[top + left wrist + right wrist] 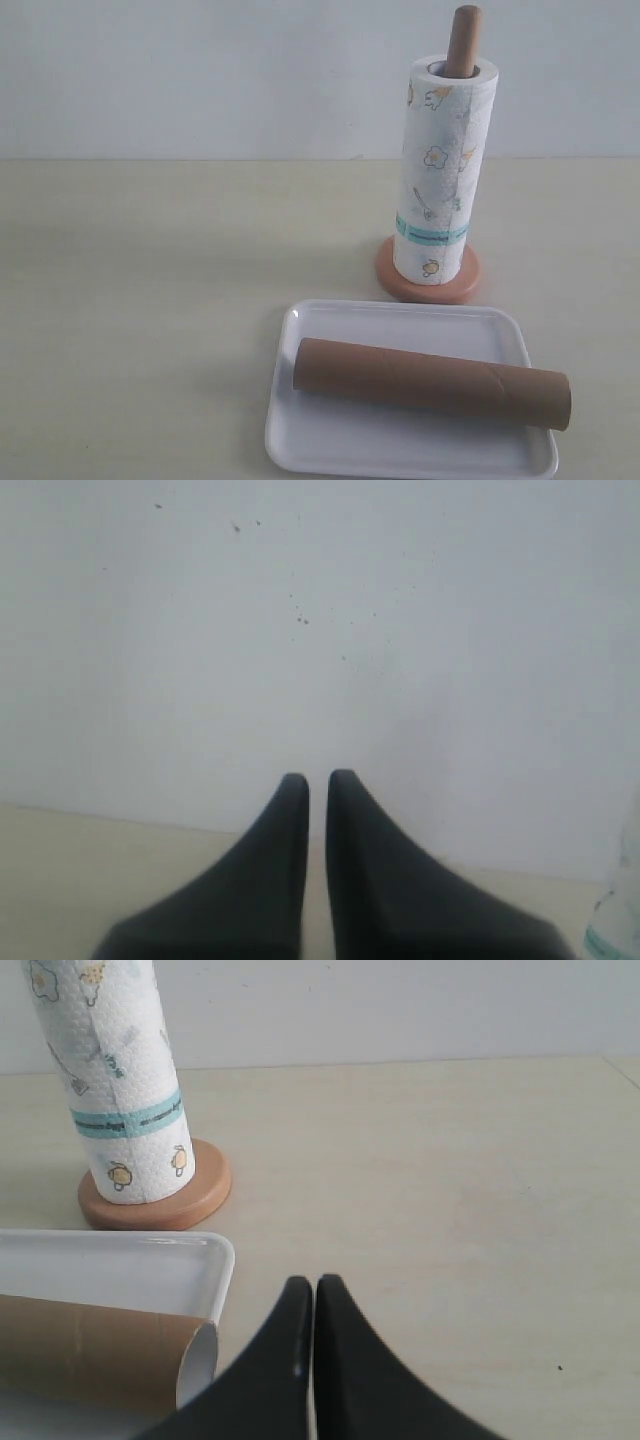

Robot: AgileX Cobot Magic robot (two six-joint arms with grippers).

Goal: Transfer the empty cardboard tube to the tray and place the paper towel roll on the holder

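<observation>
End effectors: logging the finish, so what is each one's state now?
Left end effector: closed, holding nothing.
Right end effector: closed, holding nothing.

Tube: the long brown cardboard tube (430,382) lies on its side in the flat white tray (380,447).
Roll: the thick white printed paper roll (440,170) stands on the wooden pole holder (430,291).
Tray: just in front of the holder, on the pale table (140,300).

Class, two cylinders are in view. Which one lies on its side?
The plain brown cardboard tube, lying across the white tray. The printed paper towel roll stands upright on the wooden holder.
</observation>
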